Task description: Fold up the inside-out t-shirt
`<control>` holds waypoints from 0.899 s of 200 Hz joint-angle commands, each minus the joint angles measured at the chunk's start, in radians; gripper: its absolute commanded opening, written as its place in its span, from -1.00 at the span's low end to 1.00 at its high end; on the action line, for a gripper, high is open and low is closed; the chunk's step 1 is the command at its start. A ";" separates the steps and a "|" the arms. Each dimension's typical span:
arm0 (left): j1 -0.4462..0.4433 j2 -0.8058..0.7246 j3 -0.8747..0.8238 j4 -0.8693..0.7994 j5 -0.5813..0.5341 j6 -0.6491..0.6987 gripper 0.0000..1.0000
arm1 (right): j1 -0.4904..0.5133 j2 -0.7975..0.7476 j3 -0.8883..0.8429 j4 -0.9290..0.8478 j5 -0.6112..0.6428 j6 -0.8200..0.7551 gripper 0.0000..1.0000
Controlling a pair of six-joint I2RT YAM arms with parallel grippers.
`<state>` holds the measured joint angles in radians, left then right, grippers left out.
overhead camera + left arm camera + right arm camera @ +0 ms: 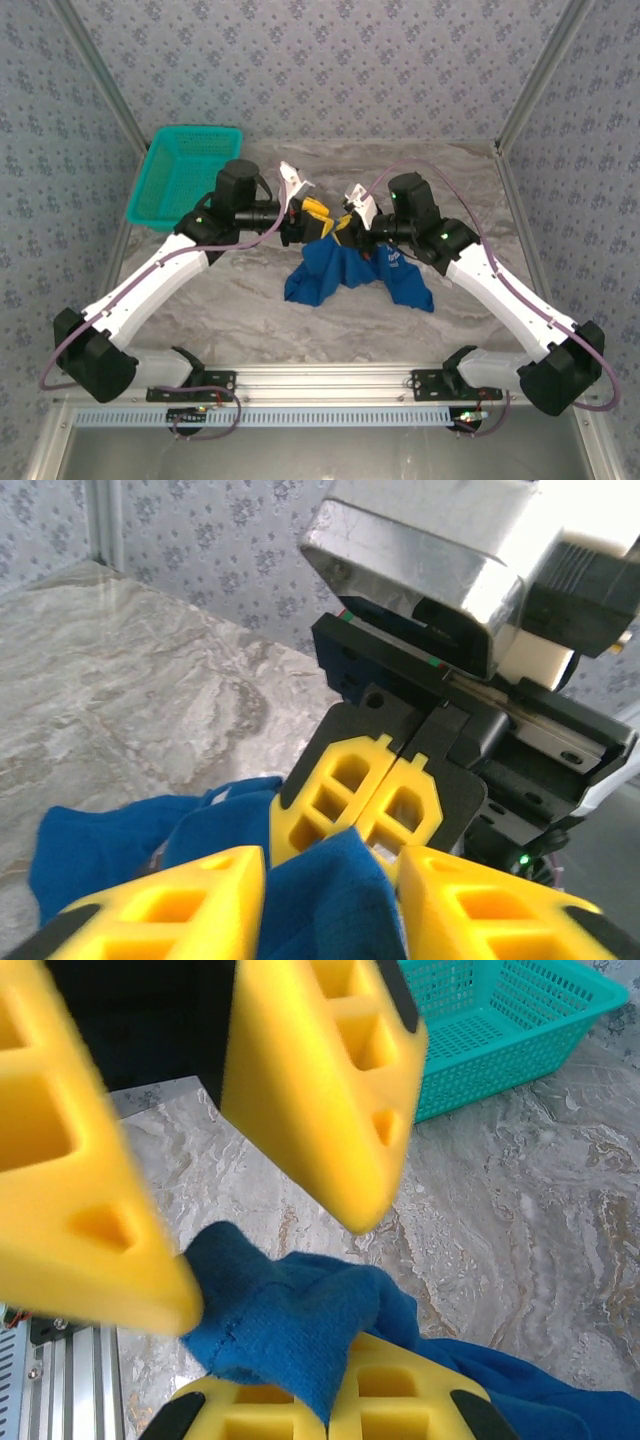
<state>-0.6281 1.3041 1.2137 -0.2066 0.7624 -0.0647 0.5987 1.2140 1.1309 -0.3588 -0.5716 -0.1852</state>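
Left arm: mine, stretched forward and inward from its base, wrist turned toward the middle of the table. Left gripper: yellow fingers apart, one on each side of a fold of the t-shirt. Right arm: mirrored reach, wrist facing the left one. Right gripper: fingers pressed together, clamped on the t-shirt, tips close to my left gripper.

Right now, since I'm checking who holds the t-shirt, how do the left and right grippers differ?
The right gripper is shut on a fold of the blue t-shirt; the left gripper is open, jaws apart, cloth between them. The left gripper reaches in from the basket's side, the right gripper from the opposite side. Both have yellow fingers.
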 commanded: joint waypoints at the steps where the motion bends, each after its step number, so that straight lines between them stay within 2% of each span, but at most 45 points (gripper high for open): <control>1: 0.006 0.008 0.037 -0.003 0.071 -0.015 -0.13 | 0.007 -0.028 0.003 0.009 0.008 -0.017 -1.00; 25: 0.005 0.016 0.037 -0.010 0.095 -0.024 -0.11 | 0.007 -0.028 0.003 0.011 0.013 -0.016 -1.00; 83: 0.011 0.024 0.037 -0.021 0.107 -0.020 -0.47 | 0.007 -0.031 0.004 0.018 0.022 -0.010 -1.00; 132: 0.012 0.046 0.049 -0.050 0.121 -0.005 -0.42 | 0.007 -0.030 0.010 0.023 0.022 -0.004 -1.00; 146: 0.013 0.050 0.052 -0.050 0.134 -0.005 -0.56 | 0.007 -0.029 0.010 0.022 0.026 -0.003 -1.00; 168: 0.016 0.038 0.045 -0.025 0.122 -0.021 -0.98 | 0.006 -0.028 0.007 0.015 0.036 -0.002 -1.00; 180: 0.024 0.024 0.037 -0.002 0.088 -0.050 -1.00 | 0.004 -0.030 0.002 -0.001 0.049 0.002 -1.00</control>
<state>-0.6197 1.3518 1.2320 -0.2432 0.8570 -0.0891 0.5983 1.2041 1.1301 -0.3588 -0.5495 -0.1844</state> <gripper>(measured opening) 0.034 0.066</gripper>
